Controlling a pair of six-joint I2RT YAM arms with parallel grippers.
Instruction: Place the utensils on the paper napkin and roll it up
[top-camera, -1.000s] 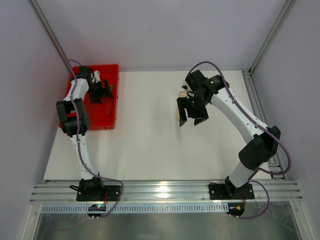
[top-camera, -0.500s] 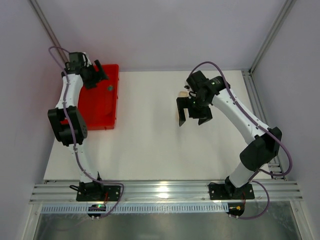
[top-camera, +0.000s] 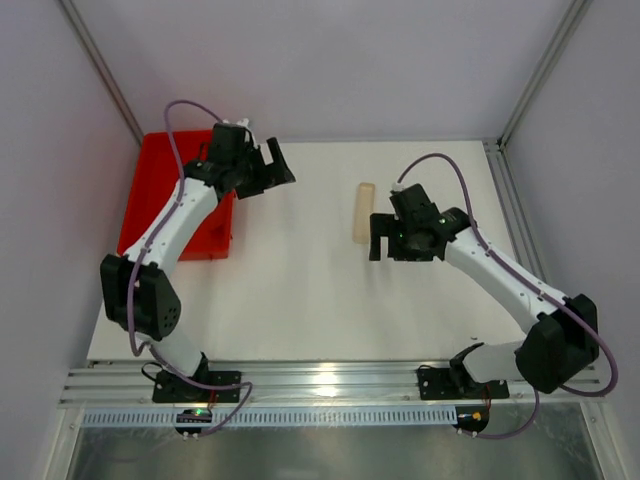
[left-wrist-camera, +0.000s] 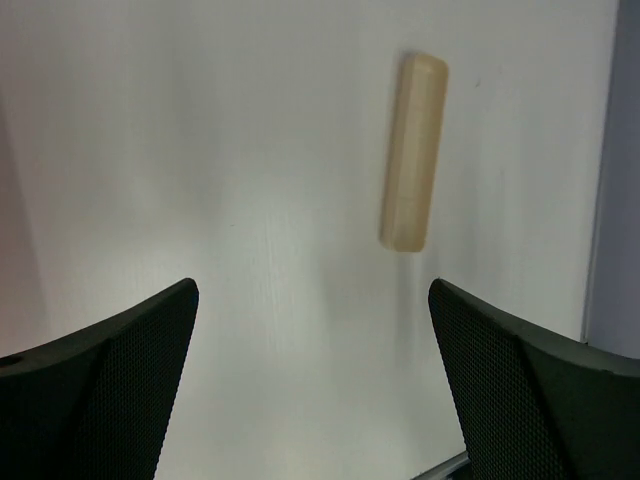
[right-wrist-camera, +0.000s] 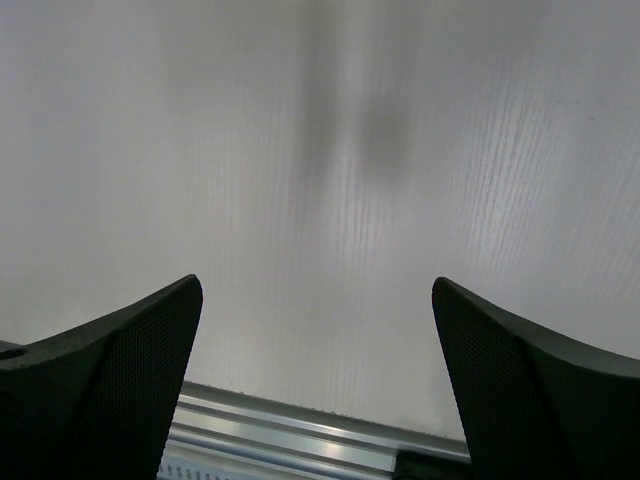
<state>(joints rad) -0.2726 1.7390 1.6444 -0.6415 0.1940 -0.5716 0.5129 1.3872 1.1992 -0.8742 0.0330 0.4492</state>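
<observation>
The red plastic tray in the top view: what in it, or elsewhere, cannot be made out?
Red plastic tray, top view: the white left arm covers its right part, so what lies there is hidden.
Teal utensils and red paper napkin: no view shows them; their place cannot be told.
Right wrist view: the pale beige oblong strip falls outside its frame.
</observation>
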